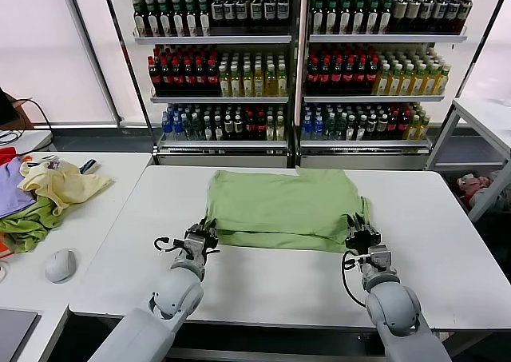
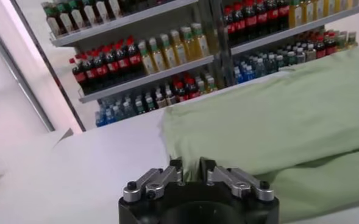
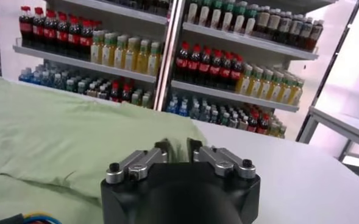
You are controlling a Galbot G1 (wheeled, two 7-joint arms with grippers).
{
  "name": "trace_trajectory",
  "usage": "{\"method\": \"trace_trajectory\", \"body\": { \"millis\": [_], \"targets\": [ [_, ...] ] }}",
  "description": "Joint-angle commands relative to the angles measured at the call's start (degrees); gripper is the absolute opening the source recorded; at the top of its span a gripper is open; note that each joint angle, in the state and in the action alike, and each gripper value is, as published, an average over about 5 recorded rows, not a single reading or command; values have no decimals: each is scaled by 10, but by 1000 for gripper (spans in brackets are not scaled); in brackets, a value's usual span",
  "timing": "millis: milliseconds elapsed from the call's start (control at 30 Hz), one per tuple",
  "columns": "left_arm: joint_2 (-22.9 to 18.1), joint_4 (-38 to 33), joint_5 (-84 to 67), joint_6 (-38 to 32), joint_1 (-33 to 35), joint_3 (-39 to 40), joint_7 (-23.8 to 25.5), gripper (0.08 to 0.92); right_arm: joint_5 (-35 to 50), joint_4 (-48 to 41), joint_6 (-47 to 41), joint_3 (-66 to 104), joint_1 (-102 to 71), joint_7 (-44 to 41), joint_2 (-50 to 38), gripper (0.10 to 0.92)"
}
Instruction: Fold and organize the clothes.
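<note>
From the head camera, the shirt [image 1: 281,206] lies folded on the white table [image 1: 447,250], toward its far middle; collar, buttons and print are hidden. The left gripper [image 1: 203,236] sits at the shirt's near left corner and the right gripper [image 1: 361,236] at its near right corner. How wide either stands, and whether cloth is pinched, cannot be made out here. Behind stand shelves of bottles [image 1: 299,58]. A side table to the left holds a heap of clothes [image 1: 48,194] and a computer mouse [image 1: 60,264]. Bare tabletop runs around the shirt.

At the left wrist, the fingers [image 2: 176,165] stand slightly apart at the shirt's edge [image 2: 277,128], its fabric just beyond them; a grip cannot be told.

At the right wrist, the fingers [image 3: 194,146] stand slightly apart over the green cloth [image 3: 63,134]; hold unclear.
</note>
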Motion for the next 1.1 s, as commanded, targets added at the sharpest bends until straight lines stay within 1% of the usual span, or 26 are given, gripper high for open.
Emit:
{"method": "trace_trajectory", "body": {
  "millis": [33, 167, 267, 367, 433, 500, 600, 667, 733, 1100],
  "targets": [
    [9, -61, 2, -1, 62, -27, -7, 389, 10, 43, 4, 52, -59, 1, 2, 527],
    [6, -51, -8, 1, 61, -27, -6, 510, 44, 41, -22, 75, -76, 9, 8, 639],
    [-4, -33, -17, 2, 44, -25, -7, 596, 63, 25, -44, 76, -72, 16, 15, 726],
    [-12, -13, -24, 4, 26, -21, -7, 683, 77, 11, -68, 67, -60, 20, 17, 794],
    [-17, 1, -29, 7, 16, -18, -7, 734, 85, 2, -82, 59, -51, 23, 17, 815],
    [-22, 13, -34, 10, 9, -16, -8, 784, 92, -5, -92, 51, -45, 27, 16, 819],
    [-26, 21, -38, 12, 7, -15, -10, 814, 100, -12, -99, 40, -43, 33, 14, 785],
    [-27, 20, -39, 13, 11, -15, -12, 798, 104, -13, -99, 35, -44, 34, 13, 741],
    [-26, 19, -41, 15, 15, -15, -12, 763, 108, -12, -97, 32, -46, 34, 13, 690],
    [-22, 20, -71, 32, 21, -18, -10, 448, 107, -8, -81, 27, -49, 25, 2, 370]
  ]
}}
